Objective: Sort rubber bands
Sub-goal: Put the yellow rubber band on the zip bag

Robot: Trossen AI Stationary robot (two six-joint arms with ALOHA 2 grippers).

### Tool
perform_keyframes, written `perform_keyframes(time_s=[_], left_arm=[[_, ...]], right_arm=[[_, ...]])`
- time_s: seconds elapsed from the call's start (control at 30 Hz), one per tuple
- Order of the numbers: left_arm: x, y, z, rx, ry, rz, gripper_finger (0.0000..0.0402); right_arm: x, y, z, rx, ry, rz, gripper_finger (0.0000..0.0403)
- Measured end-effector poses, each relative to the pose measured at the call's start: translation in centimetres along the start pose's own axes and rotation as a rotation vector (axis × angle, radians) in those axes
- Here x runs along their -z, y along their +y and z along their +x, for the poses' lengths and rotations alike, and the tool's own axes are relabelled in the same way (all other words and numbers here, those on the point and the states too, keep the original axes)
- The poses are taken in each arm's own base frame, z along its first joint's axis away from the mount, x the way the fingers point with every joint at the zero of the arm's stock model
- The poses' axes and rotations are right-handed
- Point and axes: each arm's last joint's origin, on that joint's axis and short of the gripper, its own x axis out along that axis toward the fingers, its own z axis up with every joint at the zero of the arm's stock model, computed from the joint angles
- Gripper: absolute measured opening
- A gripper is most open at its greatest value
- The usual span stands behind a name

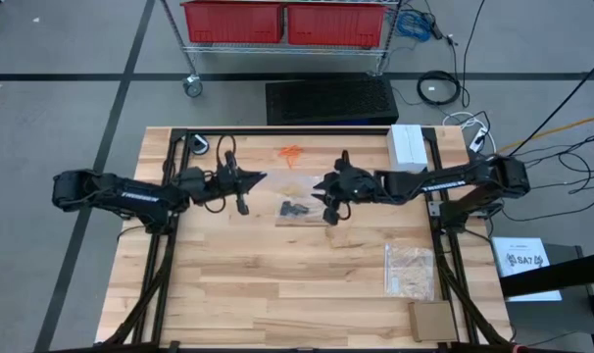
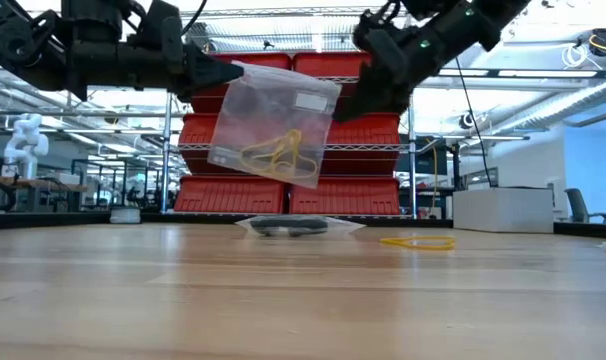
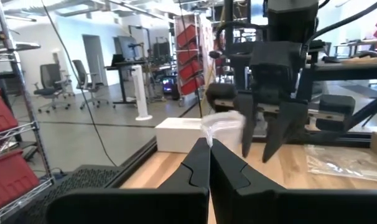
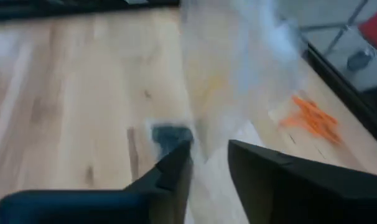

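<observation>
Inside a clear bag (image 2: 273,125), pale yellow rubber bands (image 2: 276,150) form tangled thin loops.

- On the left arm (image 1: 130,193), in the high view, a line of white lettering runs along the dark upper link; it appears to read "TROSSEN", though the letters are small.
- On the right arm (image 1: 444,181), a like line of white lettering runs along the link; too small to read with certainty.
- On a white sheet (image 1: 524,265) lying off the table's right edge, on the dark stand there, dark print reads roughly "SA7" beside small marks; the rest cannot be made out.
- The clear bag (image 2: 273,125) in the low view bears a white label near its top edge; nothing on it can be read.
</observation>
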Motion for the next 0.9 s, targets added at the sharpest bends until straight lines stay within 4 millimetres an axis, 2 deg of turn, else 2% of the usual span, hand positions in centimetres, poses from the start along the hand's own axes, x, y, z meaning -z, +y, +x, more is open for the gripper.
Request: perform_keyframes(time_s=[0.17,0.3,0.37,0.63,0.9], left_arm=[[0.1,0.4,0.0,0.010,0.009,0.004,0.0000],[0.3,0.6,0.0,0.009,0.020,0.005,0.0000],[0.3,0.6,0.0,0.009,0.021,0.005,0.0000],[0.3,0.6,0.0,0.009,0.026,0.003,0.0000],[0.4,0.5,0.0,0.010,0.037,0.002,0.0000]], right_arm=[[2.0,0.6,-1.0,-0.096,0.226,0.012,0.0161],[4.5,2.6,-0.9,-0.147,0.440,-0.036,0.0184],[5.3,3.8,-0.8,-0.167,0.489,-0.076,0.0188],[6.8,8.0,-0.1,-0.216,0.492,-0.008,0.0164],[9.2,9.8,1.7,-0.167,0.554,-0.021,0.0138]])
